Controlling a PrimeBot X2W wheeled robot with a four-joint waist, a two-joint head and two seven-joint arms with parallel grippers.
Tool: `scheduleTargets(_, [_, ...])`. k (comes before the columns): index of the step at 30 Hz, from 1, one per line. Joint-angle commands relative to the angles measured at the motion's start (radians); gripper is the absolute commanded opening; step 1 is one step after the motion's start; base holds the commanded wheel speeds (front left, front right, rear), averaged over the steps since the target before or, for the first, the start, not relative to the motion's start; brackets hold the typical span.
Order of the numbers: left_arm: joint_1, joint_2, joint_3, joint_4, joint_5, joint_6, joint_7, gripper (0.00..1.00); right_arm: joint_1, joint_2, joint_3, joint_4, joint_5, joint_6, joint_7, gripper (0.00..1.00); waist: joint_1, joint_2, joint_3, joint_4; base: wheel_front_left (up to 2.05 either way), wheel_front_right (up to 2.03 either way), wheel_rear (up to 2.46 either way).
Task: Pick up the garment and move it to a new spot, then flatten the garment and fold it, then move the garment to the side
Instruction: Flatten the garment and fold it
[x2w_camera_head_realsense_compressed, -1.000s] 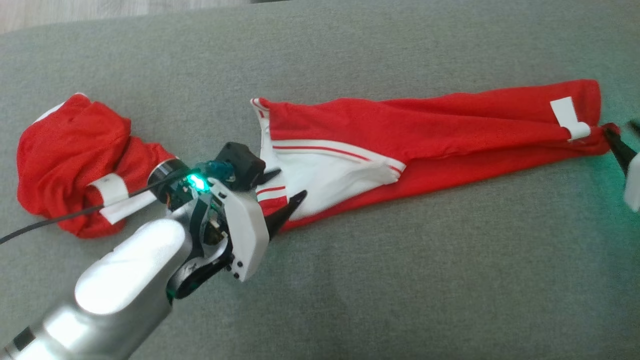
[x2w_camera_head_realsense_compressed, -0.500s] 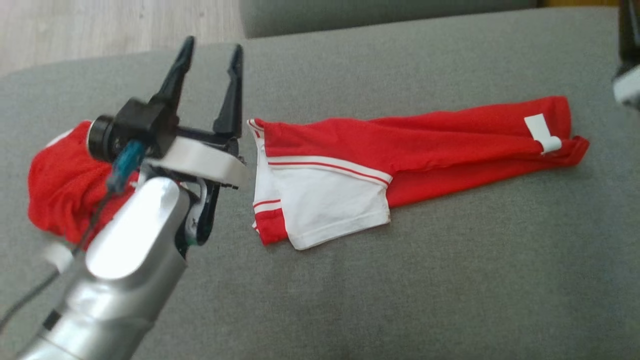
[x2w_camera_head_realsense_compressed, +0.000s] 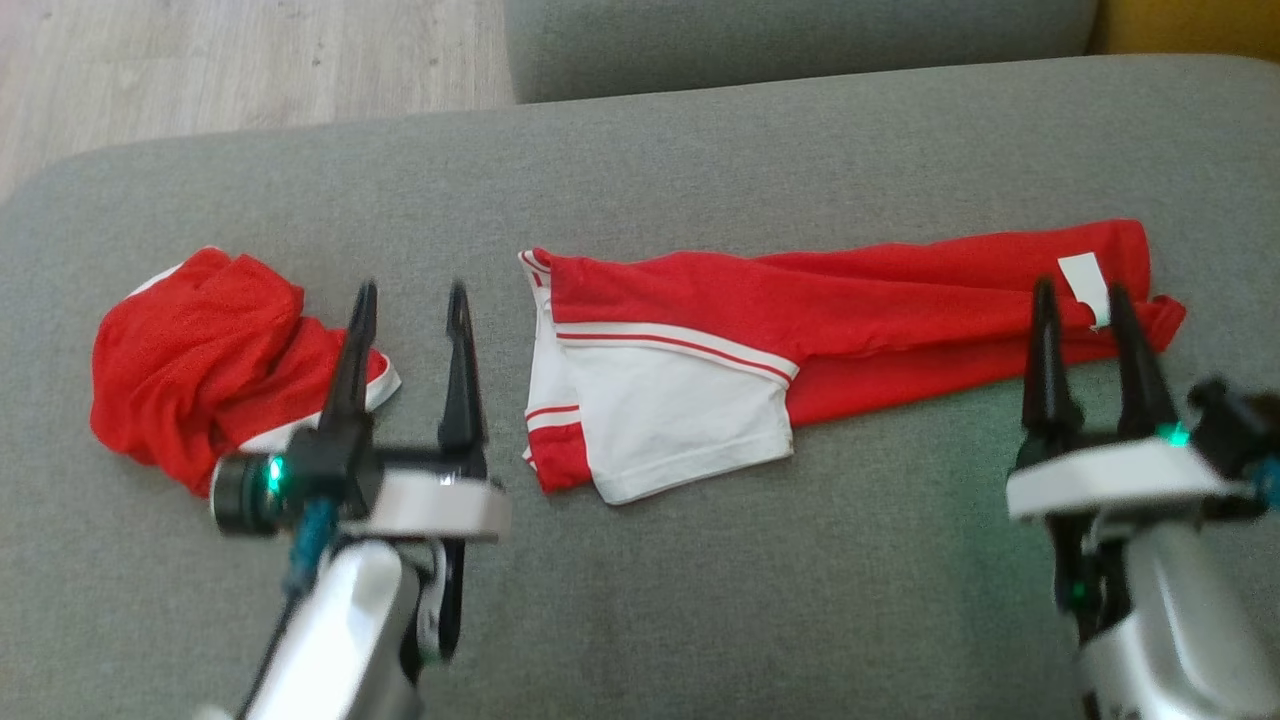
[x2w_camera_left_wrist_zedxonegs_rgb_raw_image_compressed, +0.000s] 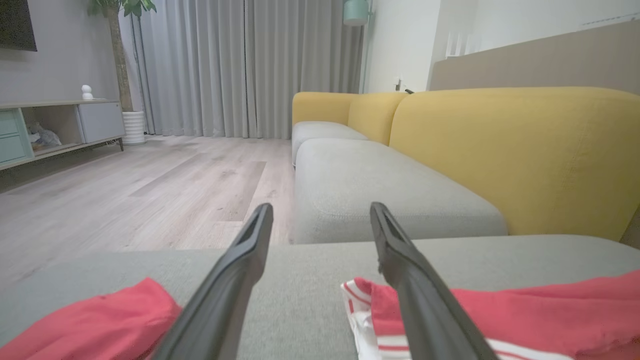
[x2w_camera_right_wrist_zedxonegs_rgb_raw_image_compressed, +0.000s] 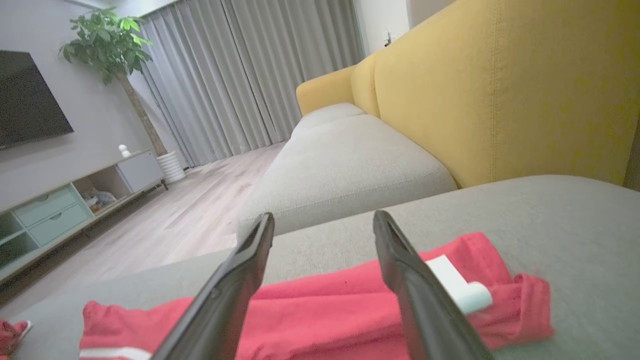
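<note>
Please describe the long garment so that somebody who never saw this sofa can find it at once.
On the grey sofa seat, look from the middle toward the right. The garment lies flat as a long red strip, with a white panel at its left end and a white tag near its right end. The other red cloth, at the far left, is a crumpled heap.

The garment (x2w_camera_head_realsense_compressed: 900, 300) is soft, matt red-and-white cloth. The cushion (x2w_camera_head_realsense_compressed: 700, 600) is grey, coarse-woven fabric. The floor (x2w_camera_head_realsense_compressed: 250, 60) looks like pale matt wood.
</note>
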Motion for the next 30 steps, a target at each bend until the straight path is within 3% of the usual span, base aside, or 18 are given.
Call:
scheduleTargets(1, [0.021,-0.01,0.076,-0.044,0.052,-0.013,-0.009,1.0,0.023,0.023,-0.002,-0.067,-0.051,-0.001,-0.006,1.0,0.0001,-0.0001,0.003,0.001,0.0,0.0,0.0])
scheduleTargets(7, [0.115,-0.069,0.172,-0.043,0.12,-0.072,-0.009,1.0,0.106,0.054,0.003,-0.088,-0.1,-0.001,-0.006,1.0,0.0001,-0.0001,0.016,-0.003,0.0,0.0,0.0])
scheduleTargets(13, [0.096,-0.1,0.216,-0.04,0.176,-0.127,-0.009,1.0,0.058,0.057,-0.024,-0.06,-0.163,-0.001,-0.006,1.0,0.0001,-0.0001,0.061,0.004,0.0,0.0,0.0])
scheduleTargets(22, [0.035,-0.119,0.233,-0.045,0.22,-0.165,-0.009,1.0,-0.17,0.051,-0.362,0.161,-0.303,-0.001,0.105,1.0,0.0001,-0.0001,0.169,0.035,0.0,0.0,0.0])
scheduleTargets(30, [0.01,-0.122,0.223,-0.043,0.218,-0.171,-0.009,1.0,-0.29,0.054,-0.577,0.318,-0.472,-0.001,0.14,1.0,0.0001,-0.0001,0.214,0.057,0.0,0.0,0.0])
